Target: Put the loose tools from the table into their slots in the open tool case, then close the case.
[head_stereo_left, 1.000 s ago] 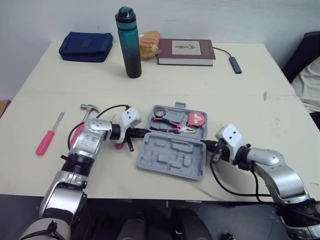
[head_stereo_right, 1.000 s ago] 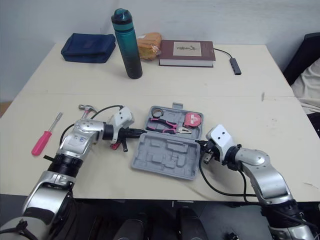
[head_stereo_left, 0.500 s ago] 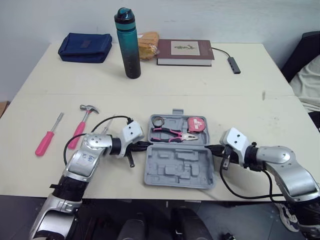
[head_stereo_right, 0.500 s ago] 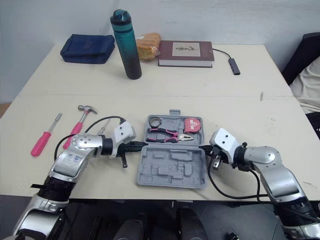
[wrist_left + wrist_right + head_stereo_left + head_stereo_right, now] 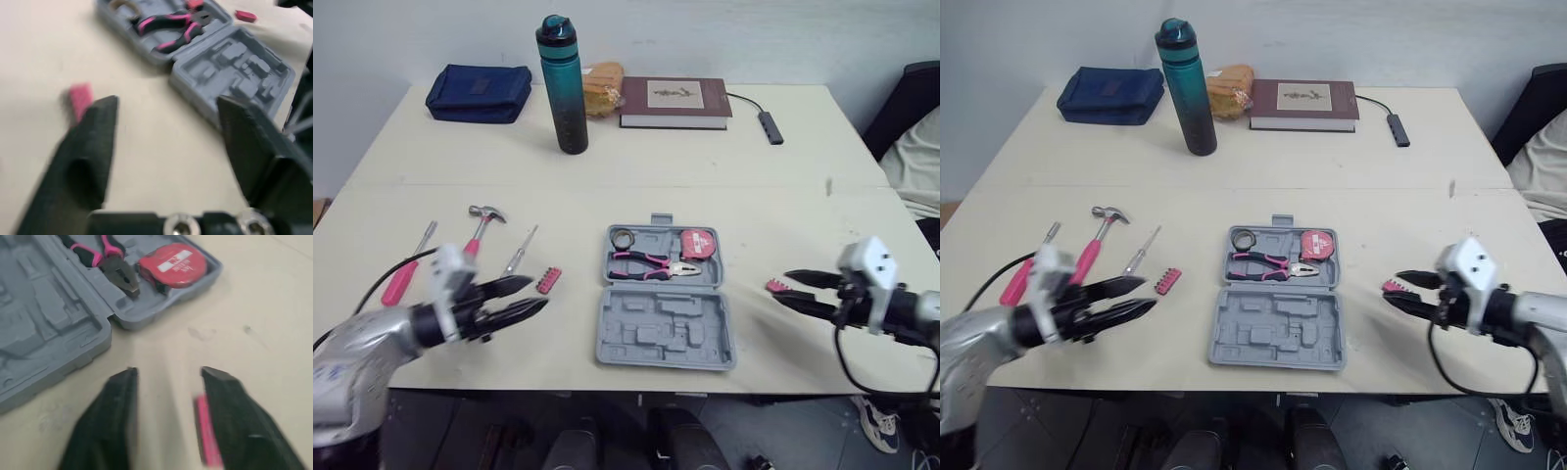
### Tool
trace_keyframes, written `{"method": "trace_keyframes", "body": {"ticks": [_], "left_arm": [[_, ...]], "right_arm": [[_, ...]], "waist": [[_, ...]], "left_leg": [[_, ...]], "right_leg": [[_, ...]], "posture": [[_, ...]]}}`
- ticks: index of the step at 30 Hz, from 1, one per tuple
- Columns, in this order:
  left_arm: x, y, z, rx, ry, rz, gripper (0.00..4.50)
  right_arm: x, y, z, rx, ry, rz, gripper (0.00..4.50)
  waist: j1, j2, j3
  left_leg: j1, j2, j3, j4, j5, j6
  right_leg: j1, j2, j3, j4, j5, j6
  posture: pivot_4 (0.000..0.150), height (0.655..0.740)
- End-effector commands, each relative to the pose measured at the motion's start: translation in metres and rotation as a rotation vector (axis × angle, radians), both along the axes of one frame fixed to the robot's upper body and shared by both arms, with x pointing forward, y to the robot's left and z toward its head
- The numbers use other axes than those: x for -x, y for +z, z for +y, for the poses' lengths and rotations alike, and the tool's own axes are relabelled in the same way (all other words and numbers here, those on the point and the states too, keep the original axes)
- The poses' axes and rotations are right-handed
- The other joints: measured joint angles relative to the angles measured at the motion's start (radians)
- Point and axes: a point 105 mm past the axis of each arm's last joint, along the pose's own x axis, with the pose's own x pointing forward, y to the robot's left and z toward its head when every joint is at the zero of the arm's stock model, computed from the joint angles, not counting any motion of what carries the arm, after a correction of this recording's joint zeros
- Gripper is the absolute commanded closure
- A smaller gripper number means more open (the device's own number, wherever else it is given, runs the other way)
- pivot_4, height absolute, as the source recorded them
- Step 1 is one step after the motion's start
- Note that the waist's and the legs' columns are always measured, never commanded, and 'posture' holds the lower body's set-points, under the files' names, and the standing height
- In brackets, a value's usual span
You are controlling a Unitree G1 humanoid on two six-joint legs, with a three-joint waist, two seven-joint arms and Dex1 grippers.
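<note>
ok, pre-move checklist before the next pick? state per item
1. Tool case open flat: ok.
2. Pliers and tape measure seated in case: ok.
3. Left gripper open, empty: ok.
4. Right gripper open, empty: ok.
5. Loose tools slotted: not ok. The hammer, pink screwdriver, small screwdriver and bit holder lie left of the case; pink piece lies right of it.
6. Pink piece centred in right gripper: cannot tell.

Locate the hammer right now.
In the left eye view the hammer lies flat on the robot's left side, between the pink screwdriver and the small metal driver, left of the open tool case.
</note>
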Motion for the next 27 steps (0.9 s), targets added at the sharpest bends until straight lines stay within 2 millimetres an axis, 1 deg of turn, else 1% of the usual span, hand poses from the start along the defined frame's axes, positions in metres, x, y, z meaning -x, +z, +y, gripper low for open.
{"method": "trace_keyframes", "body": {"ticks": [1, 2, 3, 5, 7, 9, 12, 14, 16, 18, 21, 24, 27], "left_arm": [[0.023, 0.004, 0.046, -0.047, 0.212, -0.002, 0.0], [0.027, 0.002, 0.052, -0.059, 0.242, 0.007, 0.0], [0.032, 0.002, 0.065, -0.076, 0.299, 0.008, 0.0], [0.038, 0.004, 0.084, -0.101, 0.377, 0.008, 0.0], [0.042, 0.005, 0.096, -0.121, 0.417, 0.007, 0.0], [0.043, 0.007, 0.098, -0.124, 0.425, 0.004, 0.0], [0.04, 0.008, 0.092, -0.123, 0.409, -0.003, 0.0], [0.034, 0.008, 0.085, -0.123, 0.403, -0.01, 0.0], [0.028, 0.008, 0.079, -0.128, 0.402, -0.018, 0.0], [0.017, 0.005, 0.075, -0.177, 0.428, -0.023, 0.0], [-0.007, 0.005, 0.072, -0.2, 0.524, -0.04, 0.0], [-0.019, 0.006, 0.073, -0.213, 0.588, -0.045, 0.0], [-0.028, 0.006, 0.062, -0.232, 0.59, -0.052, 0.0]], "right_arm": [[0.016, 0.012, -0.025, -0.012, -0.026, 0.003, 0.05], [0.019, 0.012, -0.028, -0.016, -0.027, 0.006, 0.05], [0.021, 0.013, -0.035, -0.027, -0.046, 0.009, 0.05], [0.023, 0.013, -0.047, -0.033, -0.08, 0.013, 0.05], [0.027, 0.013, -0.06, -0.023, -0.114, 0.014, 0.05], [0.028, 0.014, -0.066, -0.018, -0.13, 0.011, 0.05], [0.029, 0.012, -0.068, -0.016, -0.128, 0.007, 0.05], [0.028, 0.012, -0.066, -0.018, -0.117, -0.003, 0.05], [0.026, 0.013, -0.061, -0.022, -0.102, -0.011, 0.05], [0.023, 0.015, -0.05, -0.022, -0.061, -0.025, 0.05], [0.02, 0.024, -0.024, -0.049, 0.026, -0.054, 0.05], [0.021, 0.028, -0.004, -0.055, 0.093, -0.067, 0.05], [0.02, 0.036, 0.026, -0.073, 0.18, -0.098, 0.05]], "waist": [[0.001, 0.0, 0.0], [0.003, 0.0, 0.0], [0.005, 0.0, 0.001], [0.008, 0.0, 0.001], [0.01, 0.001, 0.001], [0.01, 0.001, 0.001], [0.009, 0.001, 0.001], [0.008, 0.001, 0.001], [0.007, 0.001, 0.001], [0.007, 0.001, 0.001], [0.007, 0.003, 0.001], [0.008, 0.002, 0.001], [0.005, 0.002, 0.001]], "left_leg": [[0.005, 0.0, 0.0, -0.002, -0.002, 0.004], [0.011, 0.0, 0.0, -0.006, -0.004, 0.007], [0.016, 0.0, 0.0, -0.009, -0.004, 0.008], [0.029, 0.001, -0.001, -0.014, -0.005, 0.009], [0.034, 0.001, -0.001, -0.015, -0.005, 0.009], [0.033, 0.001, -0.001, -0.016, -0.006, 0.009], [0.033, 0.001, -0.001, -0.016, -0.006, 0.008], [0.033, 0.002, -0.001, -0.016, -0.006, 0.008], [0.033, 0.002, -0.001, -0.016, -0.006, 0.008], [0.033, 0.002, -0.001, -0.016, -0.006, 0.008], [0.033, 0.002, -0.001, -0.016, -0.006, 0.007], [0.032, 0.002, -0.001, -0.016, -0.006, 0.006], [0.029, 0.002, 0.0, -0.016, -0.006, 0.005]], "right_leg": [[0.005, 0.0, 0.0, -0.002, 0.0, 0.0], [0.011, 0.0, 0.0, -0.006, 0.0, 0.0], [0.017, 0.0, 0.0, -0.01, 0.0, 0.0], [0.03, 0.0, -0.001, -0.016, 0.0, 0.0], [0.034, 0.0, -0.001, -0.017, -0.001, -0.001], [0.034, 0.0, -0.001, -0.018, -0.001, -0.001], [0.034, 0.0, -0.001, -0.019, -0.001, 0.0], [0.034, 0.0, -0.001, -0.019, -0.001, 0.0], [0.034, 0.0, -0.001, -0.019, -0.001, 0.0], [0.034, 0.0, -0.001, -0.019, -0.001, 0.0], [0.034, 0.0, -0.001, -0.018, 0.0, 0.0], [0.033, 0.001, -0.001, -0.017, 0.0, 0.0], [0.028, 0.001, 0.0, -0.016, 0.0, 0.0]], "posture": [[0.15, 0.74], [0.15, 0.74], [0.15, 0.74], [0.15, 0.74], [0.15, 0.74], [0.15, 0.74], [0.15, 0.74], [0.15, 0.74], [0.15, 0.74], [0.15, 0.74], [0.15, 0.74], [0.15, 0.74], [0.15, 0.74]]}}
